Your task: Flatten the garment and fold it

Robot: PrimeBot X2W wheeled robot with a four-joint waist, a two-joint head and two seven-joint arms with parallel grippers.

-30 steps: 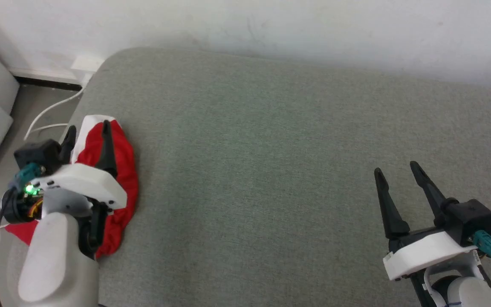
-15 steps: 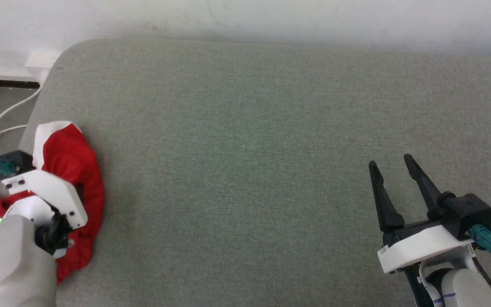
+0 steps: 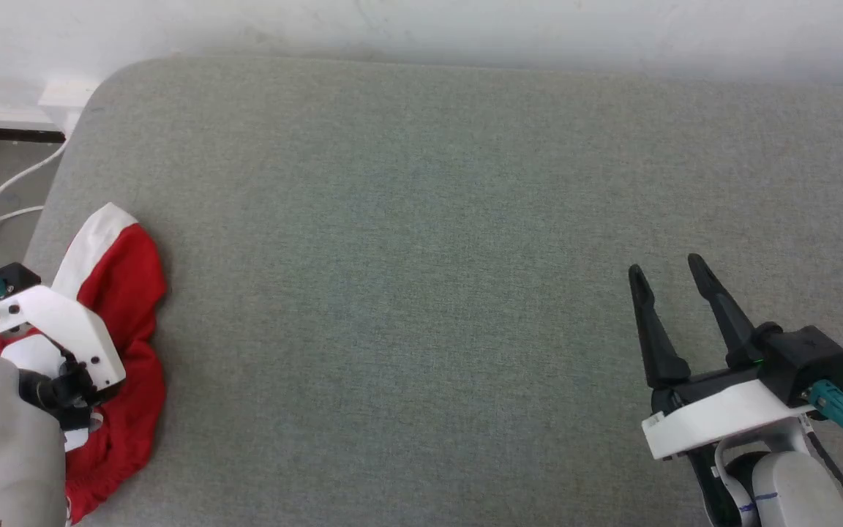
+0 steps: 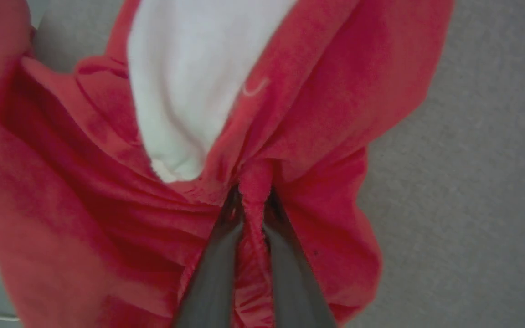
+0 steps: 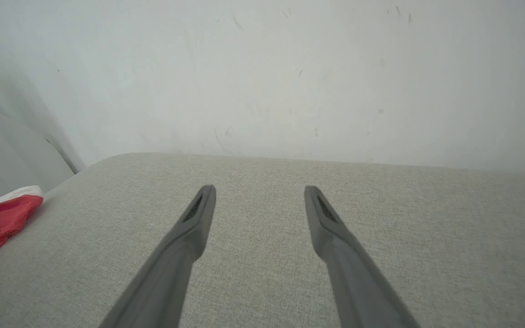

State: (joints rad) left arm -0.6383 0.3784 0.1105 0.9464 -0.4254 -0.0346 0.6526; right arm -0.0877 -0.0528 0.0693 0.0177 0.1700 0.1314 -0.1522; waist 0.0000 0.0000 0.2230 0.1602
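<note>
here left jaws pinch a fold of the garment (image 4: 335, 91); right jaws stand open.

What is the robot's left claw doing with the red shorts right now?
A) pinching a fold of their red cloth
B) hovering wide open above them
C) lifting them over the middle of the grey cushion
A: in the left wrist view the left gripper is closed on a ridge of the shorts.
</note>
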